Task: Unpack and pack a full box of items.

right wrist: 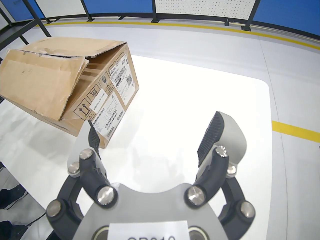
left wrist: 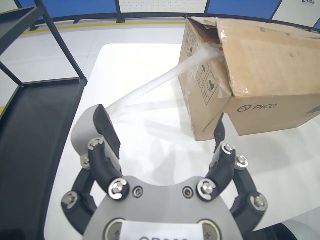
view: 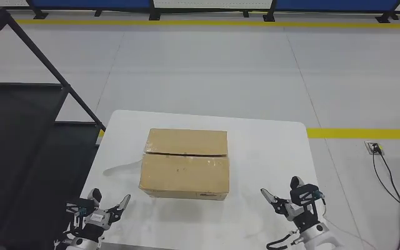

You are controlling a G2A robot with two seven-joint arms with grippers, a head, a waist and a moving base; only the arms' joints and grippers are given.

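One white counter (view: 269, 156) carries one cardboard box (view: 184, 165) at its middle, its top flaps loosely folded over (edges torn). One clear tape strip (left wrist: 155, 83) trails from the box's left end onto the counter. Several barcode stickers (right wrist: 110, 96) and printed handling symbols mark its right end. The left jaws and the right jaws, both spread open and empty, sit by the counter's near corners.

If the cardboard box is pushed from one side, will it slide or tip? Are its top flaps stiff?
The cardboard box is low, wide and flat on the smooth table, so it would probably slide, not tip. Its near top flap looks creased and sags at one end, so it may bend when gripped. Its weight cannot be seen.
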